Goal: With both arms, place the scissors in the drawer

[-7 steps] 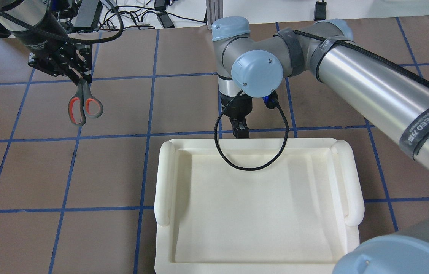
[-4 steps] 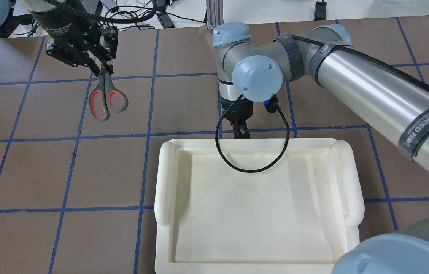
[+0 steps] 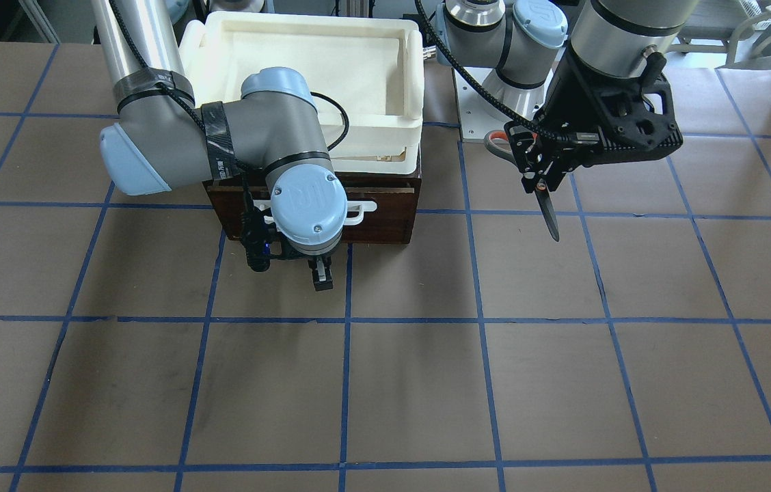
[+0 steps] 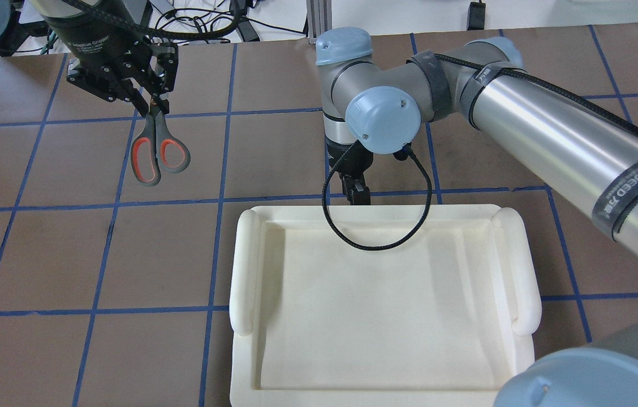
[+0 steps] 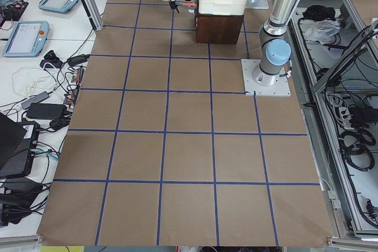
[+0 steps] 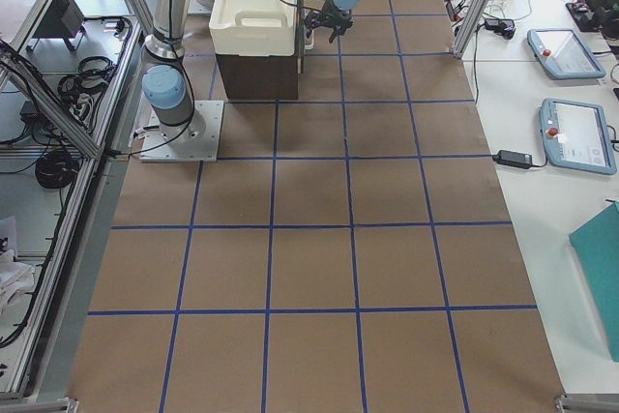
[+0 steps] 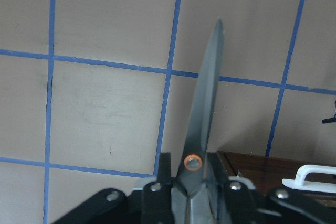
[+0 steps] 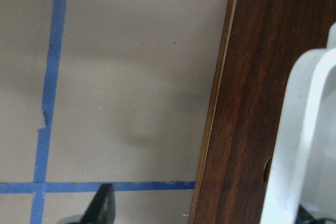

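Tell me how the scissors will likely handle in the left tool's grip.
Probably stiff: the scissors jut straight from the left tool without sagging. They might swivel, since the tool pinches them near the pivot, handles free behind. Likely light: they look small beside the tool.

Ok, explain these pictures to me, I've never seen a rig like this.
These are two robot arms at a table papered brown with a blue tape grid. One camera faces the robot, one looks over its shoulders, two watch from the table's ends, and one rides on each wrist. On the table stands a dark wooden drawer with a cream tray on top. The left gripper holds scissors in the air, clamped near the pivot, blades pointing away from the robot. The right gripper sits by the drawer's white handle; it is open.
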`<state>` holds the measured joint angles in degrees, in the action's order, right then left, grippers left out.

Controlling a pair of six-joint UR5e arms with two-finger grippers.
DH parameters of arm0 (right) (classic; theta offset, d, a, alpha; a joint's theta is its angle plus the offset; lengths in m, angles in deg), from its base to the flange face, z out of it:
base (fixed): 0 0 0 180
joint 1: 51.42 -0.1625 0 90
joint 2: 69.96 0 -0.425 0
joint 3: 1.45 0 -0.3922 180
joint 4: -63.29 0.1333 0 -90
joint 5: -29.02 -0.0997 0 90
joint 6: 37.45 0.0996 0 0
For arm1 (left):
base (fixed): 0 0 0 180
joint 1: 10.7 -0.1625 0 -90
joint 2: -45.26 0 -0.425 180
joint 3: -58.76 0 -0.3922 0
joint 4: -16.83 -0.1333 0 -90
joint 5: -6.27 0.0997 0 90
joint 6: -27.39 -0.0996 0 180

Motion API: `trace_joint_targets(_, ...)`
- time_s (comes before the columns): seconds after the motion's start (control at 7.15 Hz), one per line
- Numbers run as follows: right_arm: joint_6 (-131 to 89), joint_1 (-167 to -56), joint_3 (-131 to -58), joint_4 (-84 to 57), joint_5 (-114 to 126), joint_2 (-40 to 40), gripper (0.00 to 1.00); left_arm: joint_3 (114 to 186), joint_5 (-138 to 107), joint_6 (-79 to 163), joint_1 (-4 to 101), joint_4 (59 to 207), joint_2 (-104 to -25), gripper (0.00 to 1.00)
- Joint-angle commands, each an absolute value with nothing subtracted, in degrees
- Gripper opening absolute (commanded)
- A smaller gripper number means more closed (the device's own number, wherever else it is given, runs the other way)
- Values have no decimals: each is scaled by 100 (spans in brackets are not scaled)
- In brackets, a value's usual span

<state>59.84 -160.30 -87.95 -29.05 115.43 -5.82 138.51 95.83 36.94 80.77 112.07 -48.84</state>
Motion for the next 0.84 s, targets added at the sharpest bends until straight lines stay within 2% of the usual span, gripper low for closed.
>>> trace_joint_targets(0.0, 5661, -16023, -8741, -3031, 11594, -580, 100, 13856, 9574, 3688, 8079, 11272, -4870, 0)
trace_joint_targets(0.7, 5168, -15979, -8435, -3348, 11603, -746, 100, 13856, 9583, 3688, 8079, 11281, -4870, 0)
